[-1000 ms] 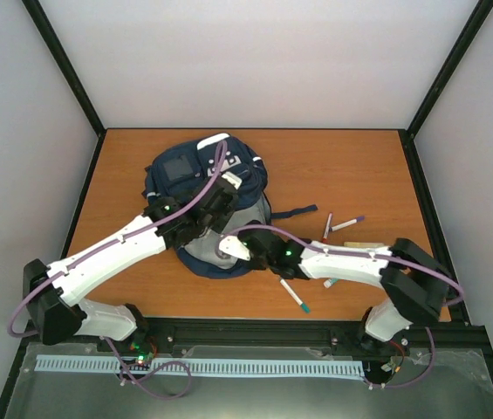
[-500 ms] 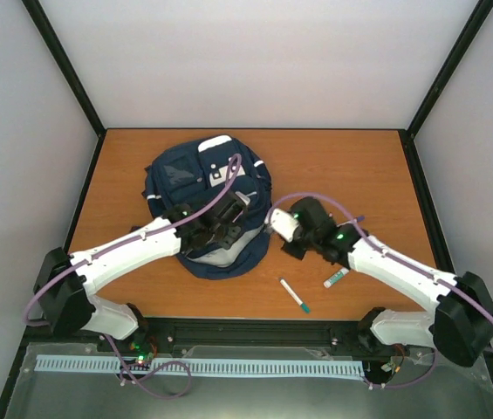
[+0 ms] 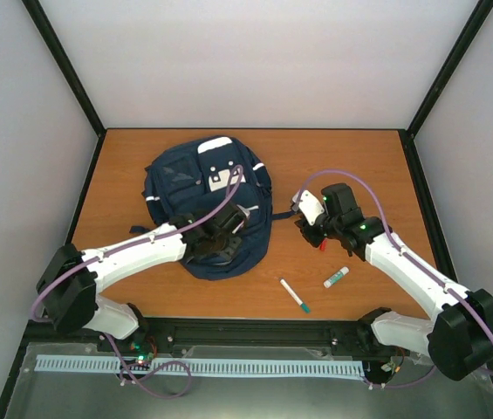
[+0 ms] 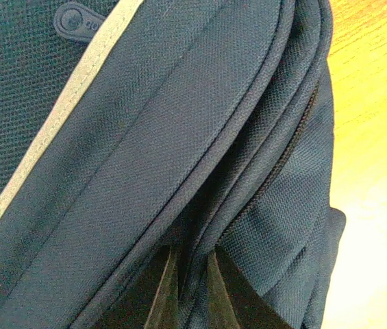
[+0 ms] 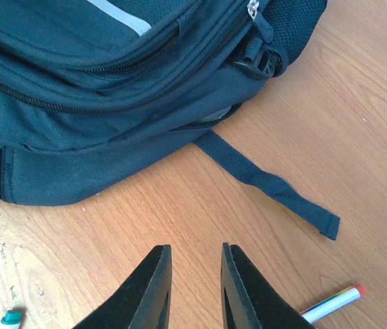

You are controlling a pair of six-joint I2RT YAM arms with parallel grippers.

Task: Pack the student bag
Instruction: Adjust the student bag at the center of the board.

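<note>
Closing the backpack's front pocket looks like my current step: next my left gripper must let go and move away, while my right gripper (image 5: 196, 274), jaws narrowly apart and empty over the wooden table (image 5: 77, 260), waits near the white red-tipped pen (image 5: 330, 303) at lower right. My left gripper (image 4: 192, 274), arm reaching forward, nips a fold of the navy blue fabric backpack (image 3: 207, 205), left of centre.

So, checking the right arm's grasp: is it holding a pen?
No, the right gripper is empty over the table; a pen lies beside it.
</note>
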